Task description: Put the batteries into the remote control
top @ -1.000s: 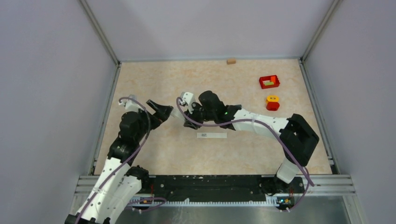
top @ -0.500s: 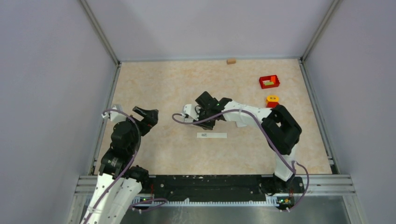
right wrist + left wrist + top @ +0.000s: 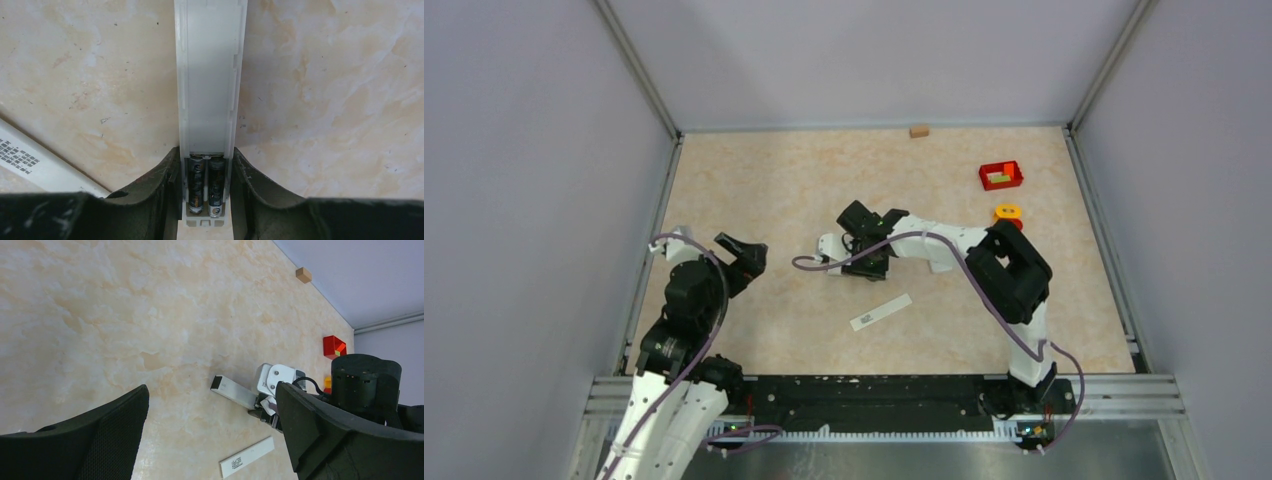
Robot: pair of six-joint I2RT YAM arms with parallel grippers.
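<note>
Over the left of the bench (image 3: pixel 754 180) the left hand (image 3: pixel 746 256) hangs empty, spread wide. Mid-bench, the right hand (image 3: pixel 862 250) clamps the remote (image 3: pixel 210 75) (back up, near a white bar (image 3: pixel 880 311)); two batteries (image 3: pixel 206 185) sit side by side in its open end.

A white remote control (image 3: pixel 210 75) with dark batteries (image 3: pixel 206 187) sits inside the black right gripper (image 3: pixel 205 154), on a beige marbled table (image 3: pixel 325 75), a black-printed white bar (image 3: pixel 30 160) near it

Left gripper (image 3: pixel 746 252), on a bent arm, has its jaws spread wide. Right gripper (image 3: pixel 206 165), reaching leftward, pinches the remote control (image 3: pixel 210 75).
</note>
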